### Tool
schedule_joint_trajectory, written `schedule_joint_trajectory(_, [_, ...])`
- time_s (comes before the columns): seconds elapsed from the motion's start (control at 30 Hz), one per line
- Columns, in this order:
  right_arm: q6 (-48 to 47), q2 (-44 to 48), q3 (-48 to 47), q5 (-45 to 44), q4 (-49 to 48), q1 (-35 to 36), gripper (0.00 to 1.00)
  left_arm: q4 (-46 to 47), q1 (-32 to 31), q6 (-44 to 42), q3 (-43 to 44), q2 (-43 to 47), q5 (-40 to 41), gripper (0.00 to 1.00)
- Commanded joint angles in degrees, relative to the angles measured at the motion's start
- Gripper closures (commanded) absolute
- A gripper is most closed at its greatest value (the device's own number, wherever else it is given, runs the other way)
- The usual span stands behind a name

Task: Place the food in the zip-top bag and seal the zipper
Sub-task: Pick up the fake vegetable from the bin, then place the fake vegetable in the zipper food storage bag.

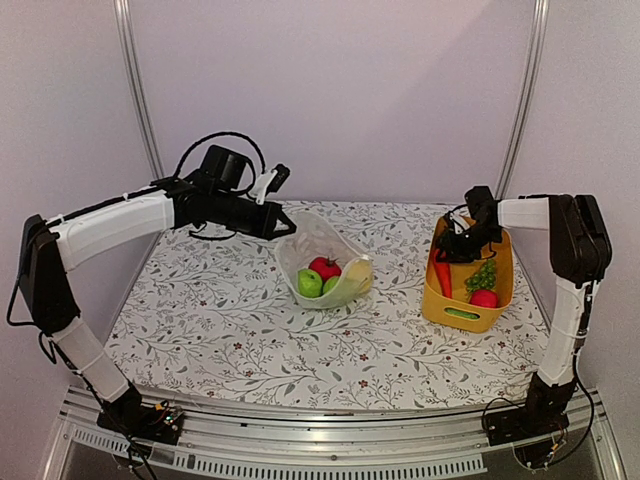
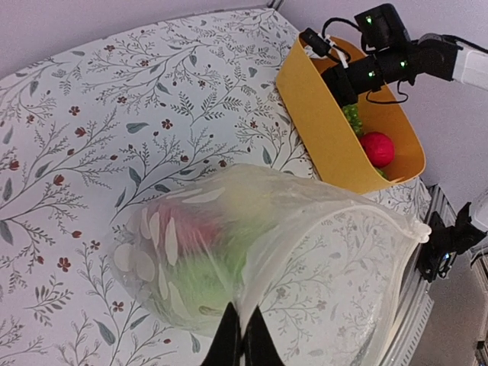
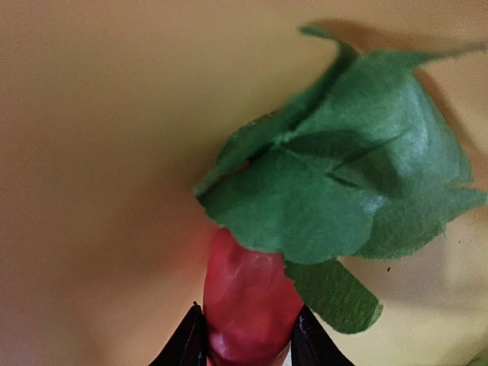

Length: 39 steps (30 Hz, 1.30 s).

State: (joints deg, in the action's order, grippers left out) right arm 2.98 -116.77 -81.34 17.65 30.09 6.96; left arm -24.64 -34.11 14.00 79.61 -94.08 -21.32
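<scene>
Right hand [image 3: 248,311] clamped on carrot [image 3: 245,274] body, inside bin [image 1: 445,300] at 3 o'clock of bag [image 1: 335,245]. Left hand [image 2: 242,339] pinched shut on bag rim, mid-counter — mouth held up. Carrot: likely light, stiff, smooth — hold mid-body, not the floppy top.

**A flowered table between pale walls**

A table under a white cloth printed with grey-green leafy twigs and small dark red berries [image 1: 230,330] fills the middle. Behind it stands a plain pale lilac back wall [image 1: 340,90], and similar walls close both sides. A thin silver metal post [image 1: 138,90] rises at the left back corner and a second such post [image 1: 525,90] at the right. A ribbed aluminium rail [image 1: 330,445] runs along the near table edge. The light is soft and even.
</scene>
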Motion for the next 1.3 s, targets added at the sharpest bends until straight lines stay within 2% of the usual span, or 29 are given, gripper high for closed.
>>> schedule_joint_trajectory(0.0, [0.2, 3.3, 1.7, -1.9, -1.0, -1.1, 0.72, 1.8, 0.8, 0.7, -0.3, 2.9, -1.2, 1.0])
schedule_joint_trajectory(0.17, [-1.1, 13.6, 3.6, 0.7, -1.3, -2.2, 0.76, 2.9, 0.0, 2.1, -0.3, 2.9, -2.1, 1.0])
schedule_joint_trajectory(0.47, [-9.7, 32.5, 9.3, 19.8, -4.5, -1.1, 0.78, -0.3, -5.1, 3.6, 4.7, -0.3, -0.5, 1.0])
schedule_joint_trajectory(0.57, [-11.9, 38.7, 9.4, 22.1, -6.0, 2.5, 0.79, -1.0, -6.6, 4.8, 7.1, -1.8, -0.3, 1.0])
schedule_joint_trajectory(0.77, [-18.3, 48.3, 8.2, 23.2, -7.3, 16.8, 0.79, -0.8, -9.3, 7.7, 9.6, -4.0, -0.9, 1.0])
schedule_joint_trajectory(0.93, [-21.9, 46.5, 3.7, 25.1, -5.1, 24.0, 0.8, 0.1, -10.5, 9.3, 10.1, -4.9, -3.2, 1.0])
schedule_joint_trajectory(1.27, [-34.7, 37.1, -5.1, 20.1, -3.5, 36.2, 0.81, -4.7, -10.8, 7.6, 9.6, -3.0, -3.9, 1.0])
